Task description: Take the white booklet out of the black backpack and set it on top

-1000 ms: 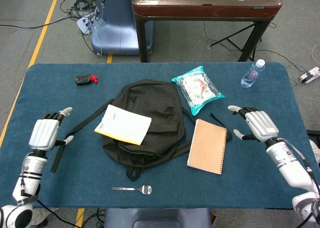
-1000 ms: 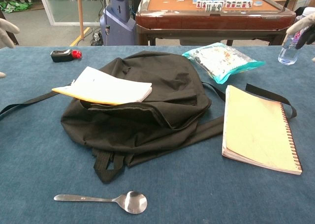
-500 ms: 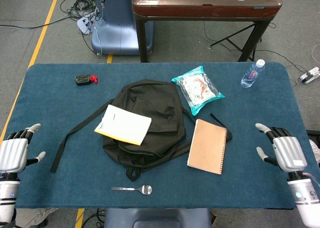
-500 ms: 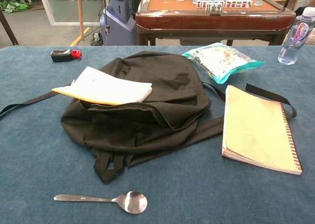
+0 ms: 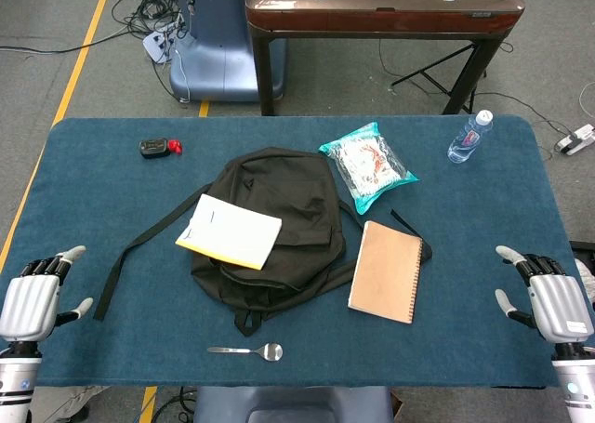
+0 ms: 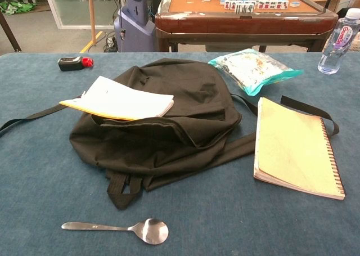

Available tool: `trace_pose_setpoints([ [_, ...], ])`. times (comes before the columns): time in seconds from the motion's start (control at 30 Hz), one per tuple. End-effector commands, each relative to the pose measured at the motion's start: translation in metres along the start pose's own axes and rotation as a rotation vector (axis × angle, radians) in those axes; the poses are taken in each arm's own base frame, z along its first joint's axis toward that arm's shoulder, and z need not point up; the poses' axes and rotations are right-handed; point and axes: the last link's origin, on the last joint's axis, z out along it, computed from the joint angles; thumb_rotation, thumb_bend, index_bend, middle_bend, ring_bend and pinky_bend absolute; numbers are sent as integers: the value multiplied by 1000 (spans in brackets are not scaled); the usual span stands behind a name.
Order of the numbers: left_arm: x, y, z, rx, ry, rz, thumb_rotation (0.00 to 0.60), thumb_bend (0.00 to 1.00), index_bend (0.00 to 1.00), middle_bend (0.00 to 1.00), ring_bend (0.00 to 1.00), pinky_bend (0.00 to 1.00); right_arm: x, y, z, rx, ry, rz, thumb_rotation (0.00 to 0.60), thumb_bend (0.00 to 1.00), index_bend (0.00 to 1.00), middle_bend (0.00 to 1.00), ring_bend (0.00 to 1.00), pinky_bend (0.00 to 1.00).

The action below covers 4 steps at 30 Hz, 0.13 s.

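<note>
The black backpack lies flat in the middle of the blue table; the chest view shows the backpack too. The white booklet with a yellow edge rests on the backpack's left side, and the booklet lies free of either hand. My left hand hovers at the table's near left corner, fingers apart, holding nothing. My right hand is at the near right corner, also empty with fingers apart. Neither hand appears in the chest view.
A brown spiral notebook lies right of the backpack. A snack bag and water bottle sit at the back right, a small black and red device at the back left. A spoon lies near the front edge.
Both hands have drawn back from beside the backpack to the near corners of the table. The booklet and backpack have not moved.
</note>
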Motion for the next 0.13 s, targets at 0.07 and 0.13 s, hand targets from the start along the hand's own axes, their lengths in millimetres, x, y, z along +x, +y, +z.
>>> trace_pose_setpoints([
  [0.07, -1, 5, 2, -8, 24, -5, 600, 169, 244, 294, 308, 263, 1, 1, 0, -1, -1, 3, 600, 313, 210, 335, 257, 245],
  [0.13, -3, 6, 3, -11, 37, -5, 600, 169, 244, 294, 308, 263, 2, 1, 0, -1, 0, 4, 600, 313, 210, 335, 257, 245],
])
